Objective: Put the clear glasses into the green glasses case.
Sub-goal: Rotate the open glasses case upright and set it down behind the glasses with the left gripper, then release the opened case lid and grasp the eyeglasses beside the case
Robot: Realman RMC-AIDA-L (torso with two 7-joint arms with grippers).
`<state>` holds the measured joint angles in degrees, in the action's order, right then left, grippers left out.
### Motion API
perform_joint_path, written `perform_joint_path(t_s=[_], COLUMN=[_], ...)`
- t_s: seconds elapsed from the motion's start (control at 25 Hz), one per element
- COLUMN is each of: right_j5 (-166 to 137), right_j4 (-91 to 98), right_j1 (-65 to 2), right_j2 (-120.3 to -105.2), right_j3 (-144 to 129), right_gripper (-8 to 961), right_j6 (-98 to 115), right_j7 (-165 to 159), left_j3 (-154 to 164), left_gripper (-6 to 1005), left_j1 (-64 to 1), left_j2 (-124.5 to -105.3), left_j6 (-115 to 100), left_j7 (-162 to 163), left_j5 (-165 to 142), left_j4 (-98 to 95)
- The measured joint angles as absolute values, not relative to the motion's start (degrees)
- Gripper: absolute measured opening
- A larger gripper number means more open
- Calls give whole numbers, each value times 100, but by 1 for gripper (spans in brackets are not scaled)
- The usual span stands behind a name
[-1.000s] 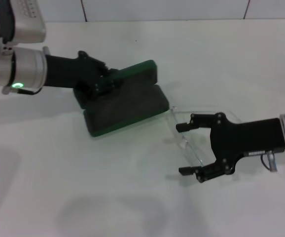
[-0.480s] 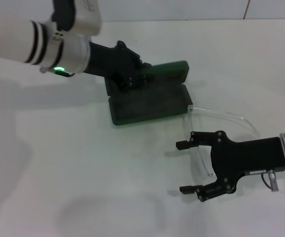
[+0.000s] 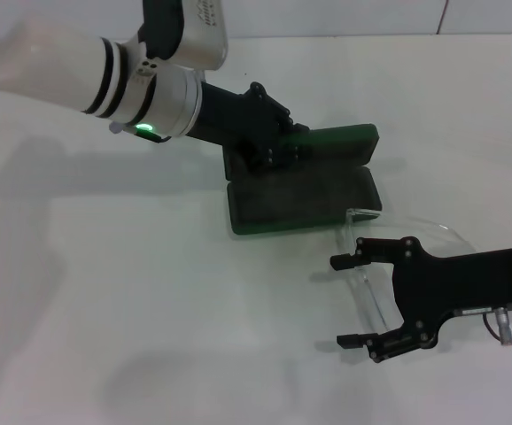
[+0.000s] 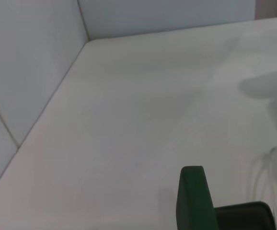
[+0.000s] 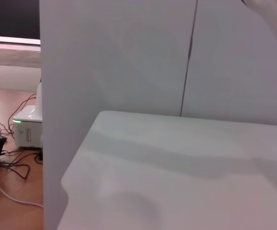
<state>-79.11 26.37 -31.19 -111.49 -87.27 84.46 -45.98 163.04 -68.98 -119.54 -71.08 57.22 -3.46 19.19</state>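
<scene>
The job was not done: the case lay open on the table, nothing in it, and the glasses lay on the table at its 4 o'clock, one hinge touching its corner. The left gripper was pinched on the raised lid at the case's 10 o'clock. The right gripper, at 5 o'clock, was spread wide about the glasses, gripping nothing.

The green glasses case is held open by the left gripper. The clear glasses are seen beside it, between the spread fingers of the right gripper.
</scene>
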Motion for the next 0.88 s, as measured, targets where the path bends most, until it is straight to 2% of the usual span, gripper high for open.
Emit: perform_joint_path(t_s=[0.28, 0.52, 0.68, 0.88], right_j5=[-7910, -7879, -7897, -8258], right_j4=[2665, 2697, 2856, 3626], right_j1=[-3080, -3002, -2951, -3077], right_j2=[-11093, -11034, -11023, -10839], right_j3=[-8718, -8444, -7540, -7103], right_gripper=[885, 884, 885, 884], right_j6=[8448, 8517, 8739, 8885], right_j7=[-4624, -4629, -4637, -4864], left_j3=[16304, 16303, 16296, 16294], left_gripper=[355, 419, 461, 473], left_j1=[-6916, -6744, -6252, -5342], left_j2=[-11964, -11948, -11873, -11852], left_j6=[-7108, -7434, -8541, -9513], left_j7=[5854, 5819, 5701, 5641], left_j5=[-383, 484, 1703, 3038], left_j4=[1905, 1953, 2034, 2040])
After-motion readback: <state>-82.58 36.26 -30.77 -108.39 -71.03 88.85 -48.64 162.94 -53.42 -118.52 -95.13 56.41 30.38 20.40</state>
